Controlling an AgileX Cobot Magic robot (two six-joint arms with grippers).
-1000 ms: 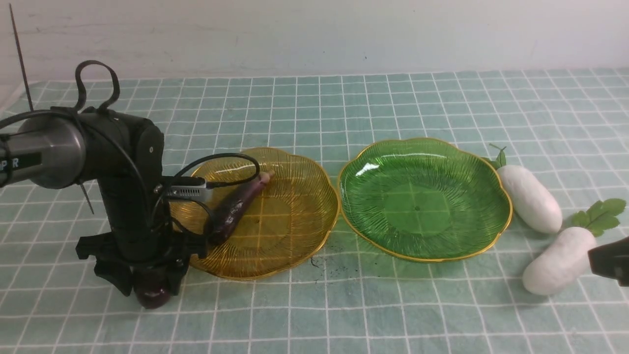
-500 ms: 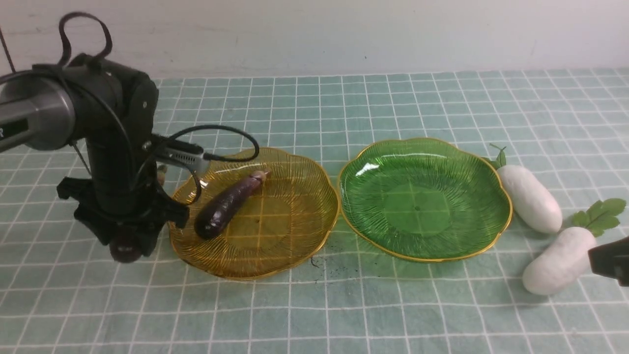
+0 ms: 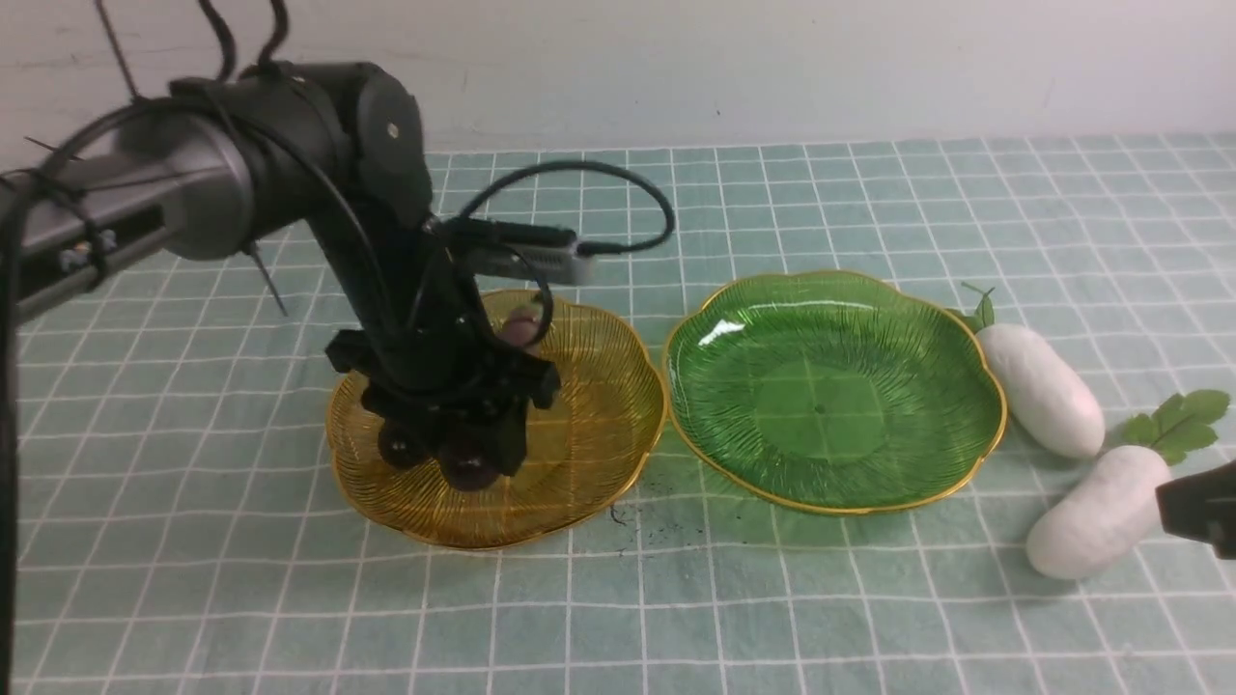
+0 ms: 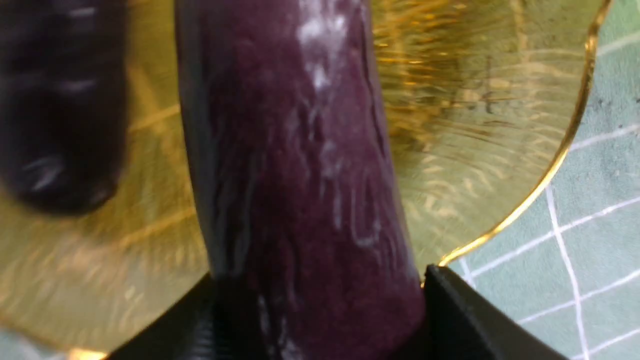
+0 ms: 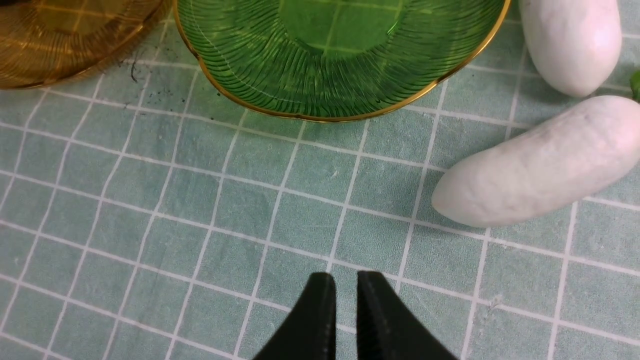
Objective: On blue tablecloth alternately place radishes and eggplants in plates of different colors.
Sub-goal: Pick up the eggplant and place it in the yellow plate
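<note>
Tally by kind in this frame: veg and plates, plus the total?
eggplants: 2
radishes: 2
plates, amber and green: 2
Total: 6

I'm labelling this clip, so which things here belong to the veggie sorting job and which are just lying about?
For the job: blue tablecloth; amber plate; eggplant lying in it; second eggplant in the left pincer; empty green plate; far radish and near radish on the cloth; right pincer, shut.
Lying about: only dark specks on the cloth by the amber plate.
</note>
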